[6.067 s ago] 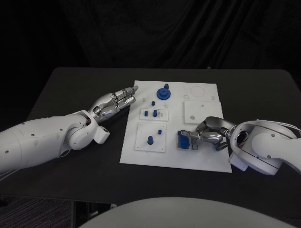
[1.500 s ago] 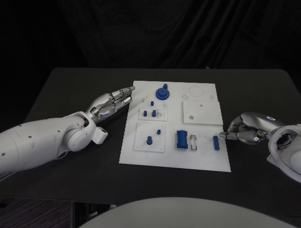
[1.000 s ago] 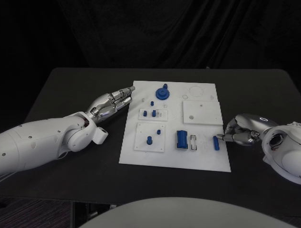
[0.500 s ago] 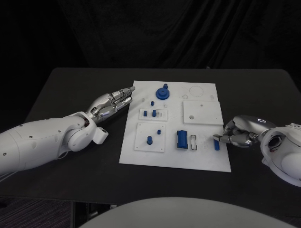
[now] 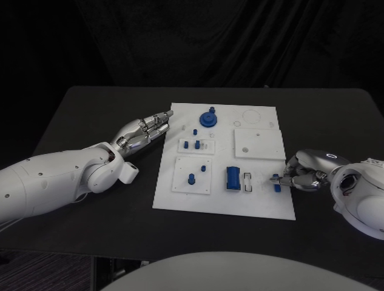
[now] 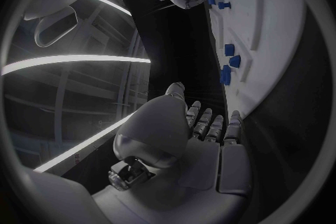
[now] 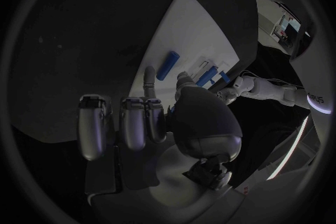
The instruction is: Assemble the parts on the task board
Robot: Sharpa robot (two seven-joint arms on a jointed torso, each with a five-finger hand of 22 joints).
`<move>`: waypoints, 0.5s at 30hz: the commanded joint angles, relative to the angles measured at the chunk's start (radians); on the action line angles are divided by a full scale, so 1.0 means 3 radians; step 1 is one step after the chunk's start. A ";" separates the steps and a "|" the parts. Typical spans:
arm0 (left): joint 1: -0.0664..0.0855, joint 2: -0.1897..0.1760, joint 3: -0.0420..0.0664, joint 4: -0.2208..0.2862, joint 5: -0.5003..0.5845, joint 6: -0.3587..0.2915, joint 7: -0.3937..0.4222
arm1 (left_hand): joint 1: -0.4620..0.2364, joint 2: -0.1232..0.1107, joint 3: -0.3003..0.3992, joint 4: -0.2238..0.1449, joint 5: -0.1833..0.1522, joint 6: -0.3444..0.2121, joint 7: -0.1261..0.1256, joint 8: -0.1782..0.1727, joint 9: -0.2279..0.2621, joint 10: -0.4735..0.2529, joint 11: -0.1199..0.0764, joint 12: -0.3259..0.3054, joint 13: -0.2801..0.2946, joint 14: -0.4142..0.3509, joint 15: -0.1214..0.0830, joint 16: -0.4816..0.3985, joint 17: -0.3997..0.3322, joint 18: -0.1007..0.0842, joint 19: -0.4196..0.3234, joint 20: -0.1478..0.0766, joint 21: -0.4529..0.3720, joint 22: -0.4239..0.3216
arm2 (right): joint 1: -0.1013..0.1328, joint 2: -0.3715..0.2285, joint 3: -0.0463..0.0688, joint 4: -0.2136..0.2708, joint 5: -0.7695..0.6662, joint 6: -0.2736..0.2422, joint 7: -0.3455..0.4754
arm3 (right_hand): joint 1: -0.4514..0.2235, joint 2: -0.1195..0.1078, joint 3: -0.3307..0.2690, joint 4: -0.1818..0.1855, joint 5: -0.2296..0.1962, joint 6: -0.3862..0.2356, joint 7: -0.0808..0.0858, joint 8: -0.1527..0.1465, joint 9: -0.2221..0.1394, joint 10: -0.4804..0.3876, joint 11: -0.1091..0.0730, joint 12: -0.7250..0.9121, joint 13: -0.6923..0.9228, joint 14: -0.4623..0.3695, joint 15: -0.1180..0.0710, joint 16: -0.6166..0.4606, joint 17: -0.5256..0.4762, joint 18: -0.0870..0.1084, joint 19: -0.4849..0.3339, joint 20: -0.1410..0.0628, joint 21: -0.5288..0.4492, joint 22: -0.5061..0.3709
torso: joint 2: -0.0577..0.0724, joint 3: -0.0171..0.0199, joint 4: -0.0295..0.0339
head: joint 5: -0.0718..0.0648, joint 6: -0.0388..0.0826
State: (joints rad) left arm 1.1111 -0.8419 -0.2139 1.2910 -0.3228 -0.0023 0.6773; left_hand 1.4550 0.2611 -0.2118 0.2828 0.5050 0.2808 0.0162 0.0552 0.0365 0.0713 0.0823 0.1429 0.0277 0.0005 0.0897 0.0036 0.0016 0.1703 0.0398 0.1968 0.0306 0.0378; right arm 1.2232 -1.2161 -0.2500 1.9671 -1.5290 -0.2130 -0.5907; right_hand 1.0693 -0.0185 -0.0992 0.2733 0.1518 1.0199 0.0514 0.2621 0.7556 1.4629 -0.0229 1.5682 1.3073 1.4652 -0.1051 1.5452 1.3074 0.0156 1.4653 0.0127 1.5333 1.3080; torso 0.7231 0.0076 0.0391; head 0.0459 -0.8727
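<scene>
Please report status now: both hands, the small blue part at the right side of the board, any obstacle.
Left robot hand open, beside task board. Right robot hand at small blue bar; grasp unclear. No obstacle seen.

Black table; dark curtain behind

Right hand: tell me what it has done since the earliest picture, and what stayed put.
The right hand let go of the wide blue block, left standing on the task board, withdrew to the board's right edge, then crept back toward the small blue bar. The left hand and the other parts stayed put.
</scene>
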 commanded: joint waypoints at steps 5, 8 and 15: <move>-0.0007 -0.0002 0.0002 0.0009 -0.0001 0.0053 0.0218 | 0.0033 0.0015 0.0003 0.0019 0.0022 -0.0020 -0.0005 0.0004 -0.0002 -0.0006 0.0021 0.0013 0.0003 -0.0002 0.0025 -0.0012 -0.0005 0.0023 0.0005 0.0023 0.0015 -0.0003 | -0.0031 0.0050 0.0001 -0.0007 -0.0028 0.0084 -0.0137 | 0.0163 0.0001 0.0056 -0.0069 -0.0012 0.0026 0.0004 -0.0033 -0.0042 0.0360 0.0024 0.0009 0.0878 0.0322 0.0032 0.0023 0.0725 -0.0022 0.0295 0.0017 0.0017 0.0837 | 0.0002 -0.0003 -0.0001 | -0.0004 0.0000; -0.0007 -0.0002 0.0002 0.0009 -0.0001 0.0055 0.0215 | 0.0033 0.0015 0.0003 0.0019 0.0022 -0.0020 -0.0005 0.0004 -0.0002 -0.0006 0.0021 0.0013 0.0003 -0.0002 0.0025 -0.0012 -0.0005 0.0023 0.0005 0.0023 0.0015 -0.0003 | -0.0054 0.0075 0.0001 -0.0021 -0.0028 0.0096 -0.0150 | 0.0240 0.0005 0.0078 -0.0120 -0.0012 0.0027 0.0005 -0.0043 -0.0056 0.0360 0.0025 0.0009 0.0878 0.0321 0.0032 0.0022 0.0721 -0.0021 0.0293 0.0017 0.0014 0.0835 | 0.0001 -0.0003 0.0005 | -0.0012 0.0000; -0.0007 -0.0002 0.0002 0.0007 -0.0001 0.0064 0.0208 | 0.0035 0.0016 0.0005 0.0018 0.0024 -0.0018 -0.0002 0.0004 -0.0001 -0.0005 0.0024 0.0017 0.0004 -0.0002 0.0028 -0.0012 -0.0005 0.0022 0.0007 0.0025 0.0016 -0.0002 | -0.0078 0.0105 0.0001 -0.0056 -0.0028 0.0142 -0.0169 | 0.0500 0.0069 0.0169 -0.0326 -0.0009 -0.0002 0.0023 -0.0107 -0.0131 0.0360 0.0040 0.0009 0.0878 0.0320 0.0042 0.0022 0.0719 -0.0020 0.0290 0.0024 0.0010 0.0834 | 0.0001 -0.0001 0.0001 | 0.0003 0.0000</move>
State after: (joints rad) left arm 1.1110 -0.8428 -0.2139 1.2916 -0.3228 0.0014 0.6774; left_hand 1.4591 0.2651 -0.2119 0.2828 0.5089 0.2808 0.0162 0.0552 0.0364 0.0714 0.0823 0.1429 0.0276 0.0005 0.0896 0.0036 0.0009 0.1702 0.0398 0.1968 0.0306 0.0379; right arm 1.2082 -1.1857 -0.2452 1.9563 -1.5331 -0.1982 -0.6079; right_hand 1.2110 -0.0005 -0.0516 0.1825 0.1503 1.0283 0.0562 0.2400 0.7438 1.4665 -0.0193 1.5682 1.3081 1.4644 -0.0990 1.5452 1.3074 0.0157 1.4653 0.0127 1.5333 1.3078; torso 0.7234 0.0071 0.0400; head 0.0448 -0.8727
